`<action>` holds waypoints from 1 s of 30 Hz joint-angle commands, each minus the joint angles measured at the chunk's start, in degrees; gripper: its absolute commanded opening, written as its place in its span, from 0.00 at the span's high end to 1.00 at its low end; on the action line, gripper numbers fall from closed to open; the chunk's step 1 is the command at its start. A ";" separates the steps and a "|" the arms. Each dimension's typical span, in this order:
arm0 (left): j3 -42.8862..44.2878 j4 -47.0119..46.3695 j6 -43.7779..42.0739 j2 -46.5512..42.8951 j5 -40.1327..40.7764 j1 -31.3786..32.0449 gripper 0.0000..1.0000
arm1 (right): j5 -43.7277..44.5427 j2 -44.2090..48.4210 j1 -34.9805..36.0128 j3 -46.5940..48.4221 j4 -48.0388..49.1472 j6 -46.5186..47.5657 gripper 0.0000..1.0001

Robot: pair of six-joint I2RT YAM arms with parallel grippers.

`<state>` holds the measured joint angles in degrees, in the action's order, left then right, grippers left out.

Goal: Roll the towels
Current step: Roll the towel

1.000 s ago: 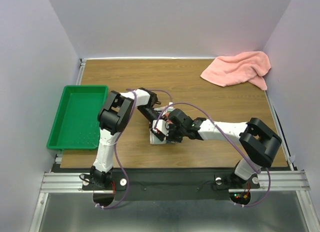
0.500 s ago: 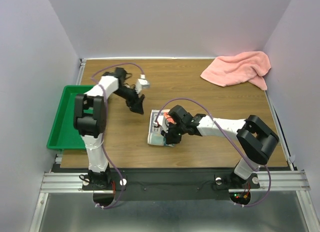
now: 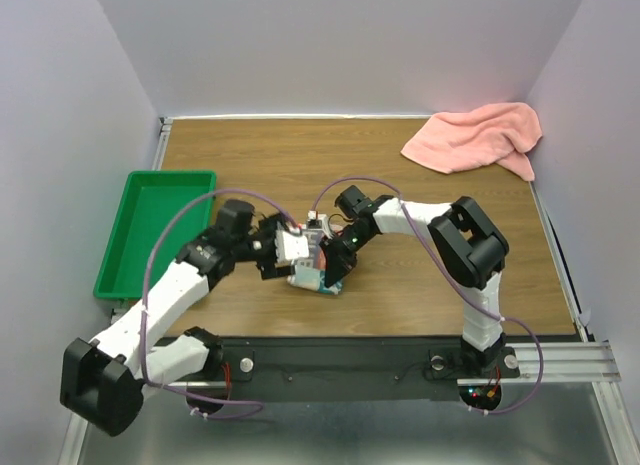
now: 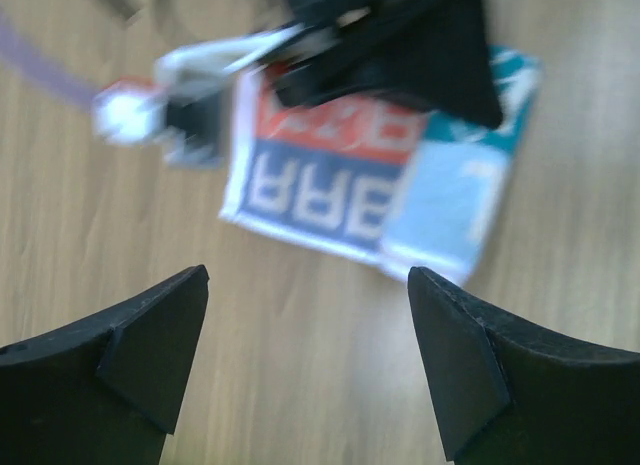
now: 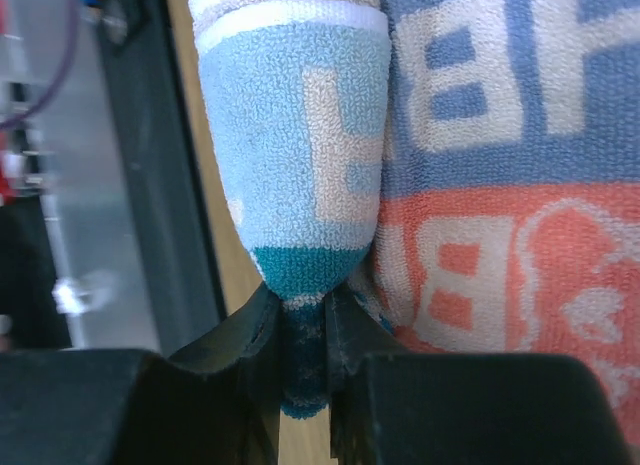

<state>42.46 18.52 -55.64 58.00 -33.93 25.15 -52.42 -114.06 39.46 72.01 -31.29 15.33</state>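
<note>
The right claw (image 5: 300,330) pinches a fold of the small printed towel (image 3: 308,273) on the table (image 3: 250,165); the left claw (image 4: 308,277) is spread wide over it; the pink towel (image 3: 475,137) lies bunched in the far right corner.

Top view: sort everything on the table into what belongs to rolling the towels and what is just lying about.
Belongs to the job:
printed towel, pinched in the right gripper
pink towel, far right corner
left gripper, open

Lying about:
green tray, left edge
</note>
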 commanded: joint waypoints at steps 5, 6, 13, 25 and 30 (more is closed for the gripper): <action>-9.14 -11.92 2.29 -0.08 14.15 19.23 0.07 | -7.51 -9.85 -2.19 5.59 -10.79 0.21 0.91; -9.41 -12.54 1.94 0.36 15.46 21.76 0.06 | -7.69 -11.26 -2.63 7.08 -11.59 0.75 0.90; -10.20 -16.94 1.15 8.43 20.74 26.44 0.09 | -8.22 -14.26 -3.34 10.25 -14.68 2.07 0.86; -10.11 -12.29 6.14 13.64 21.81 27.06 0.62 | -9.19 -14.96 -5.62 9.91 -15.03 0.32 0.72; -9.85 -7.72 9.67 12.49 20.75 27.06 0.90 | -8.93 -14.96 -7.64 9.73 -14.86 -0.48 0.43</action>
<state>32.69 3.86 -50.24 72.14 -12.08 51.83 -66.37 -127.81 33.98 81.93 -45.93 14.17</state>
